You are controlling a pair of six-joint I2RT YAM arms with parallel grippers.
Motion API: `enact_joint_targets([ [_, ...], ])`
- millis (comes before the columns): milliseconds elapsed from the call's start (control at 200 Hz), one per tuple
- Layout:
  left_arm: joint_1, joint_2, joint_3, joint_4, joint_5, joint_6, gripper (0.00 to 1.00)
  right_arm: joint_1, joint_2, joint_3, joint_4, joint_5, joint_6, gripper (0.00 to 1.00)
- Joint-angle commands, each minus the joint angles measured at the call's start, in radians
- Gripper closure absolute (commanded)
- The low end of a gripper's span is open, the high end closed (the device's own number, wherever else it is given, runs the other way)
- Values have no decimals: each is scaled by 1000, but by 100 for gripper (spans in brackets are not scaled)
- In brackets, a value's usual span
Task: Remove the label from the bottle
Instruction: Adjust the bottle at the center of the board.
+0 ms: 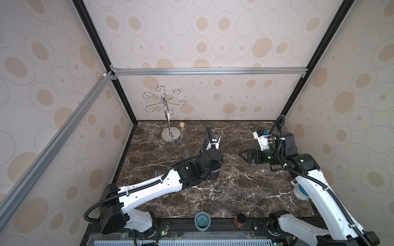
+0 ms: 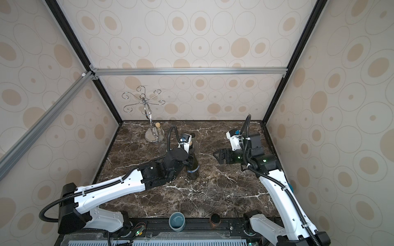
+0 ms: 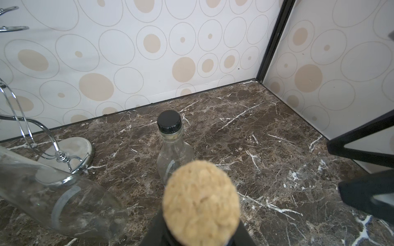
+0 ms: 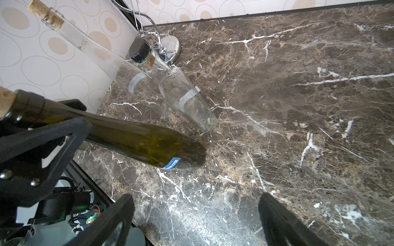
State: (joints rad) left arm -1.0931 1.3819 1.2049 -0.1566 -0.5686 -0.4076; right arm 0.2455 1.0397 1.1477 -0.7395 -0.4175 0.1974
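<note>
Standing at front edge: blue cup (image 1: pixel 202 221). Mid-table, dark green btl (image 2: pixel 193 168) stands upright on marble table (image 1: pixel 234 191), blue label (image 4: pixel 173 164) low on its side. L gripper (image 4: pixel 77 116) sits at its neck; can't tell if jaws clamp it. R gripper (image 1: pixel 243 155) hovers nearby, jaws wide apart, empty. Further back: 2 clear btls (image 4: pixel 185 100), then chrome rack (image 1: pixel 170 136) near back wall.

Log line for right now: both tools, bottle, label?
left tool: around neck of dark bottle, grip unclear | right tool: open, apart from dark bottle | label: blue, near base, not yet removed
</note>
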Motion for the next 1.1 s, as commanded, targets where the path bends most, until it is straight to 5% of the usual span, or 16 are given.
enact_joint_targets([
  [0,-11,-27,44,82,-24,-50,52,-2,-20,-12,-16,3,-9,5],
  [55,-11,-34,44,76,0,-50,31,-2,-21,-10,-21,3,-12,5],
  [130,-10,-49,44,51,25,-46,17,-3,-22,-7,-34,5,-15,4],
  [385,69,-197,-64,57,280,51,0,-2,-56,-33,-55,25,-9,2],
  [895,366,-272,-160,91,961,330,0,-2,-99,-52,-76,-25,13,1],
  [1096,421,-213,-158,153,1072,352,1,19,-97,-83,-70,-60,2,6],
])
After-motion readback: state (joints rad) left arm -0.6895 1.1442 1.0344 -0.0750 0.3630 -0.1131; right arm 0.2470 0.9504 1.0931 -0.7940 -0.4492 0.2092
